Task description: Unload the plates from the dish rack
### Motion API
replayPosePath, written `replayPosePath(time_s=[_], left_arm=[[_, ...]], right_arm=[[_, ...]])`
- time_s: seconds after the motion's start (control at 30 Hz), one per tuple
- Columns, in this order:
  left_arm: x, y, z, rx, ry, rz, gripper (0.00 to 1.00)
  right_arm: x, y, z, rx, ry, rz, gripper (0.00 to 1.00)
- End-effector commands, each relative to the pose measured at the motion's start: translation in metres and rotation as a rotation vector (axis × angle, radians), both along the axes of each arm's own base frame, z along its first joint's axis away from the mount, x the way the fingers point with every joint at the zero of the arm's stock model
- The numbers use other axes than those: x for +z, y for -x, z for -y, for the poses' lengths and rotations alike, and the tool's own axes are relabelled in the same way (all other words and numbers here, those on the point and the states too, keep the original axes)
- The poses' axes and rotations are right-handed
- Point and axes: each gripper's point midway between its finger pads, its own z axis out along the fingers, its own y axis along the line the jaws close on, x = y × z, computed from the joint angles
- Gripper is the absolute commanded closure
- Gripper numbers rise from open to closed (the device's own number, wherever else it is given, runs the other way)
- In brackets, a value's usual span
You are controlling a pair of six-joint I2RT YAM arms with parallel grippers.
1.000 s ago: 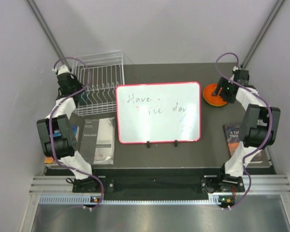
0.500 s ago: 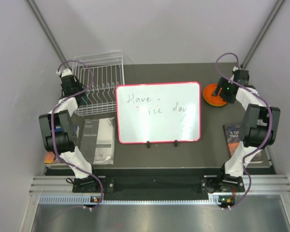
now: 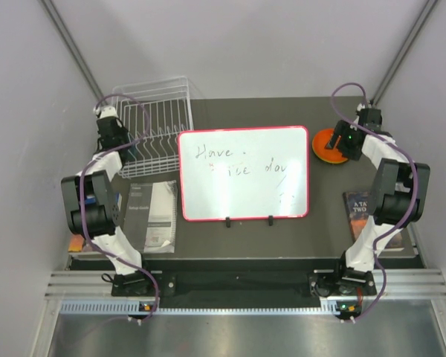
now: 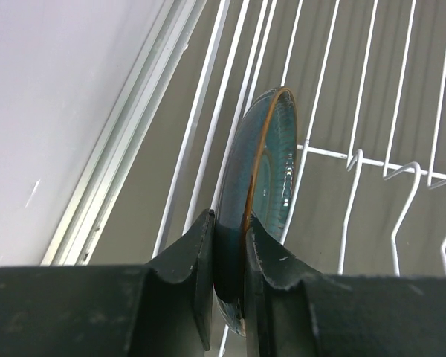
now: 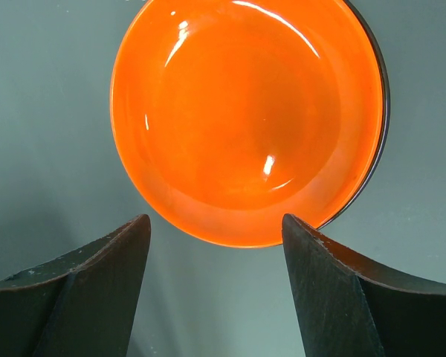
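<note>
from above, the left pincer is being held low at the left side of the dish rack, while the right pincer is being hung just over the orange plate, which is lying flat on the table as a plate already set down. the whiteboard is lying between the two arms, close to the right of the left pincer, and the wall is standing close on its left. room for carrying a plate out is therefore judged to lie upward and then toward the near side, over the booklets. in the left wrist view, the teal-blue plate is being clamped at its lower rim, one of the fingers being pressed against each face and the jaws drawn nearly together on it. it is being taken on edge because it is being kept upright by the rack's wires. a lift along its own plane is judged needful, since wires are running close on both sides of the pincer and prongs are standing to its right. in the right wrist view, the jaws are being held wide with nothing between them. the orange plate is lying just beyond the fingertips, apart from them, a dark rim showing under its right edge, and bare table is lying all round for backing away.
</note>
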Motion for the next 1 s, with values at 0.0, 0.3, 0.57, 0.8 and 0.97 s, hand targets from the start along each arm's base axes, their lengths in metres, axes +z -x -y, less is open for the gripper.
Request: replayPosePath(time_s=[0.0, 0.3, 0.57, 0.8, 0.97], left_arm=[[0.067, -0.017, 0.015, -0.038, -0.061, 0.188, 1.0], [0.131, -0.014, 0.031, -0.077, -0.206, 0.297, 1.0], [0.172, 0.001, 0.03, -0.059, -0.229, 0.368, 1.0], [0.221, -0.006, 0.069, -0.182, -0.005, 0.531, 1.0], [0.239, -0.016, 0.132, -0.412, 0.335, 0.619, 1.0]], right_arm=[[0.024, -0.014, 0.001, 0.013, 0.038, 0.062, 0.29], [0.074, -0.006, 0.018, -0.035, 0.182, 0.141, 0.2], [0.117, 0.002, 0.026, -0.071, 0.258, 0.229, 0.16], [0.171, 0.0, -0.02, 0.05, 0.158, 0.404, 0.16], [0.208, -0.01, -0.097, 0.263, -0.014, 0.558, 0.16]])
